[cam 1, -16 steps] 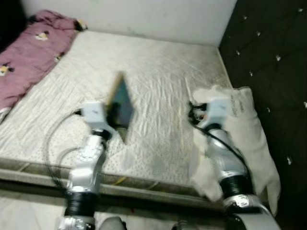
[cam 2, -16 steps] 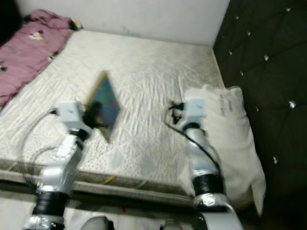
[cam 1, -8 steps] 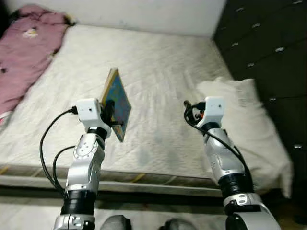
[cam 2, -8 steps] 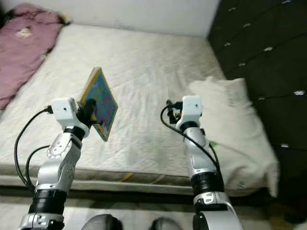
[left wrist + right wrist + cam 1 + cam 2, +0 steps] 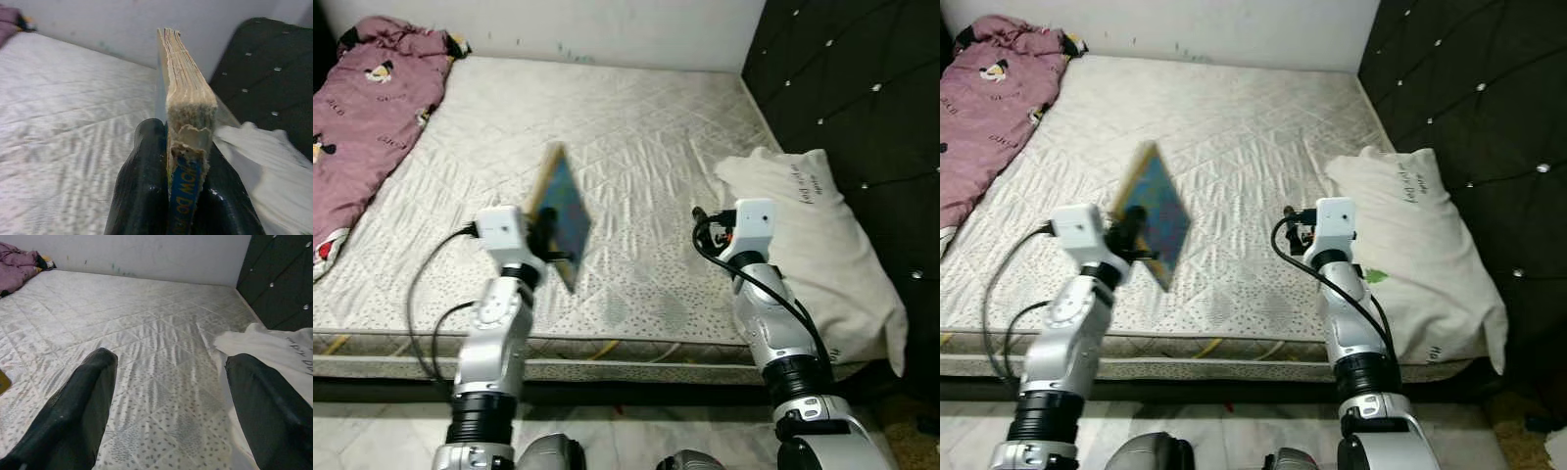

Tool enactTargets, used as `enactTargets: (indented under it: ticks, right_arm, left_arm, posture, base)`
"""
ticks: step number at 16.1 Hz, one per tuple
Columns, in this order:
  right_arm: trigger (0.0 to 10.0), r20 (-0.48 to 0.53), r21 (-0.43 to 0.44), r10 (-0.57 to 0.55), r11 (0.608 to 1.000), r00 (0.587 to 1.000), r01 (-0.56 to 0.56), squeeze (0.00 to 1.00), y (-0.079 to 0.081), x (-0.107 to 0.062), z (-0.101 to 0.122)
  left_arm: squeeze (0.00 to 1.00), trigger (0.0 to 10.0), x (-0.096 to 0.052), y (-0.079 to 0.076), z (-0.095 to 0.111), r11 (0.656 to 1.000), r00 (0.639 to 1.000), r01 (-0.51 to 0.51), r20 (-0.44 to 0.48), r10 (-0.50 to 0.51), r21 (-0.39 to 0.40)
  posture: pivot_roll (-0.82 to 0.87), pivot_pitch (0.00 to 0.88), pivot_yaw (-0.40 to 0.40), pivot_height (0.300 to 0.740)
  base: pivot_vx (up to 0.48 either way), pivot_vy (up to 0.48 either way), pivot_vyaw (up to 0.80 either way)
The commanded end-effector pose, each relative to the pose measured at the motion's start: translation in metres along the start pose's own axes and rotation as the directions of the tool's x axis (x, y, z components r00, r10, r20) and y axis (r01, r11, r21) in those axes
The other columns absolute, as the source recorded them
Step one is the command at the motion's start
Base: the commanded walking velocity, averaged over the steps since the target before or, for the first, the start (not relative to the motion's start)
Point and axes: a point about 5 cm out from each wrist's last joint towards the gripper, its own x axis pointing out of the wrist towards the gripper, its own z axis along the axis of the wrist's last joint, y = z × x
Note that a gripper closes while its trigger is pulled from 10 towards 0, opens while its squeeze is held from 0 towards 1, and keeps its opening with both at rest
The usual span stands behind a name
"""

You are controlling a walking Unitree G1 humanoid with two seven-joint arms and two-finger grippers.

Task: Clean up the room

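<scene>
Your left gripper (image 5: 181, 196) is clamped on the lower edge of a worn, thick-paged book with a blue illustrated cover (image 5: 563, 217), holding it upright and tilted in the air above the near part of the quilted off-white mattress (image 5: 636, 147). Your right gripper (image 5: 171, 416) hangs over the same mattress with its fingers spread wide, holding nothing, just beside the cream pillow (image 5: 822, 235). A crumpled pink printed blanket (image 5: 362, 108) lies along the mattress's far left.
</scene>
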Motion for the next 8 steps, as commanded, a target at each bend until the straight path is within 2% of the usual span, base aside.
enactTargets:
  ticks: [1,8]
  right_arm:
    - [10.0,0.002,0.003,-0.008,1.000,1.000,0.008,0.00,-0.0022,0.0010,0.0020]
    - [10.0,-0.001,-0.001,-0.003,1.000,1.000,0.003,0.00,-0.0016,0.0004,0.0012]
  left_arm:
    - [0.00,10.0,0.0022,-0.0041,0.0131,1.000,0.998,0.025,0.060,-0.026,0.016]
    - [0.00,10.0,0.0014,-0.0052,0.0127,0.999,0.997,0.037,0.060,-0.038,0.014]
  posture:
    - [0.00,0.000,-0.041,0.740]
    - [0.00,0.000,-0.042,0.740]
  base:
    - [0.000,0.000,0.00]
    - [0.277,0.000,0.00]
